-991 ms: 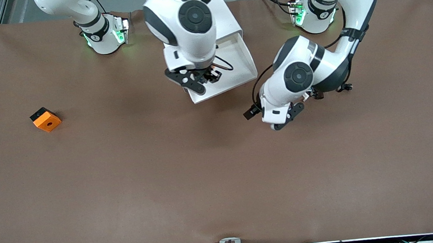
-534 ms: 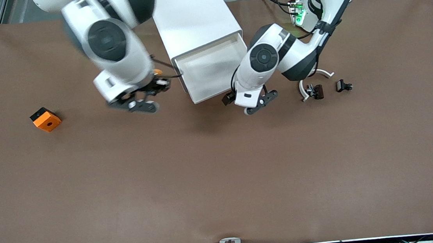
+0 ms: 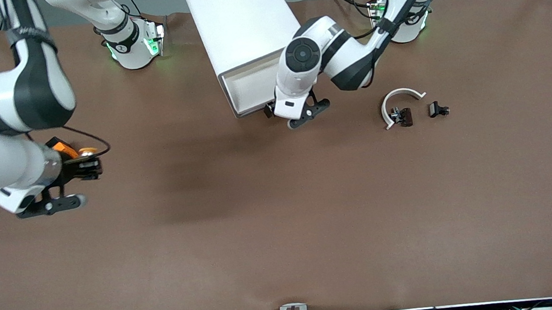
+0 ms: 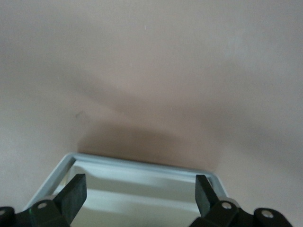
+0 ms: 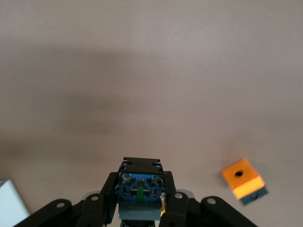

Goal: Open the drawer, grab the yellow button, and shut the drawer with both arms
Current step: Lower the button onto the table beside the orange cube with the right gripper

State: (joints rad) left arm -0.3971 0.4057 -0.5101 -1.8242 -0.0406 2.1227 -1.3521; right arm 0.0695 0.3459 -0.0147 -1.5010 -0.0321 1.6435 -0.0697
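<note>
While right gripper jaws clamp button | left gripper jaws wide, at drawer

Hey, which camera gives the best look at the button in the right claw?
The right wrist view: the button fills the middle, its blue body clamped in the right claw. The front view shows only its yellow-orange cap beside the arm. The left wrist view shows none of it.

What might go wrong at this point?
The right hand grips the small button by its dark body over the table near the orange block; it might slip out. The open left hand sits at the drawer, which is not fully shut; a crooked push might jam it.
</note>
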